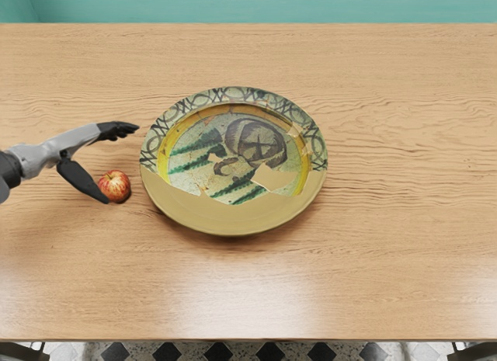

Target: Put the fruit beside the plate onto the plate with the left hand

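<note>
The tabletop, pale grained wood, fills almost the whole head view, and its front edge runs along the bottom, well below the plate. The plate stands a little left of the middle. It is broad and round, with a plain ochre wall on the near side, a dark interlaced band around the rim, and a painted centre of green stripes and a dark rounded figure.

The apple, small and red with a yellowish patch, lies on the bare wood just beside the plate's left rim, level with its lower half. A narrow strip of tabletop shows between them. It is not on the plate.

The left hand comes in from the left edge, farther from the plate than the apple is. It is spread wide and holds nothing. The dark fingers reach toward the plate's left rim, higher in the picture than the apple and clear of it, and stop short of the rim. The dark thumb slants down on the apple's far side from the plate, its tip at or just beside the fruit; whether it touches cannot be told. So the apple sits in the open gap between thumb and fingers, nearer the thumb.
</note>
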Robot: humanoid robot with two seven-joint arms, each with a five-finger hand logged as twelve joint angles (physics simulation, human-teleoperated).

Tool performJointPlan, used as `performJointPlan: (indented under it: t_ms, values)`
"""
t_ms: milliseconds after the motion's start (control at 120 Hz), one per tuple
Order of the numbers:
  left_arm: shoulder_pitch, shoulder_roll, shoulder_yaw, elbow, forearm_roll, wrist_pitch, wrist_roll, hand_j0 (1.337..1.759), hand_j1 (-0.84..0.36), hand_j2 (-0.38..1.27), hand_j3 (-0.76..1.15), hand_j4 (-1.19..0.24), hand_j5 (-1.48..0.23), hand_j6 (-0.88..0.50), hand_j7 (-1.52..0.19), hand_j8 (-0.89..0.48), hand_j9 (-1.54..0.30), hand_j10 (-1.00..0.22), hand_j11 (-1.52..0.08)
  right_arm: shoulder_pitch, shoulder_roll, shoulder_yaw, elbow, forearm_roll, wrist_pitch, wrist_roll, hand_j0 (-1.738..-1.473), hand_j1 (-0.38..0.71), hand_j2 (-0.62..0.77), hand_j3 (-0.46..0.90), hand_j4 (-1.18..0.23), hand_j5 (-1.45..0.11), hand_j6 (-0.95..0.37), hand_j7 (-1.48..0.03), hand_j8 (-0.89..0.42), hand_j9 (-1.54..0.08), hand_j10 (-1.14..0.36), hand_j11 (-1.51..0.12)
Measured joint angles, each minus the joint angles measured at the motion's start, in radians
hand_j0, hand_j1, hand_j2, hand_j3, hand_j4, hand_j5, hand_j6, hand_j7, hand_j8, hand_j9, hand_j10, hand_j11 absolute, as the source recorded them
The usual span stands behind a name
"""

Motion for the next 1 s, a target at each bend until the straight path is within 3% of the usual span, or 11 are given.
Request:
performJointPlan:
  t_ms: [400,1000]
  values:
    - [0.055,-0.001,-0.007,0.019,-0.003,-0.002,0.0,1.658,0.01,0.06,0.0,-0.29,-0.37,-0.29,-0.37,-0.29,-0.37,-0.29,-0.37,0.0,0.0,0.0,0.0,0.0,0.0,0.0,-1.658,-0.35,0.0,0.0,0.0,0.0,0.0,0.0,0.0,0.0,0.0,0.0]
    - [0.13,-0.045,-0.085,0.107,-0.006,-0.003,0.0,1.658,-0.1,0.1,0.0,-0.38,-0.49,-0.38,-0.49,-0.38,-0.49,-0.38,-0.49,0.0,0.0,0.0,0.0,0.0,0.0,0.0,-1.658,-0.35,0.0,0.0,0.0,0.0,0.0,0.0,0.0,0.0,0.0,0.0]
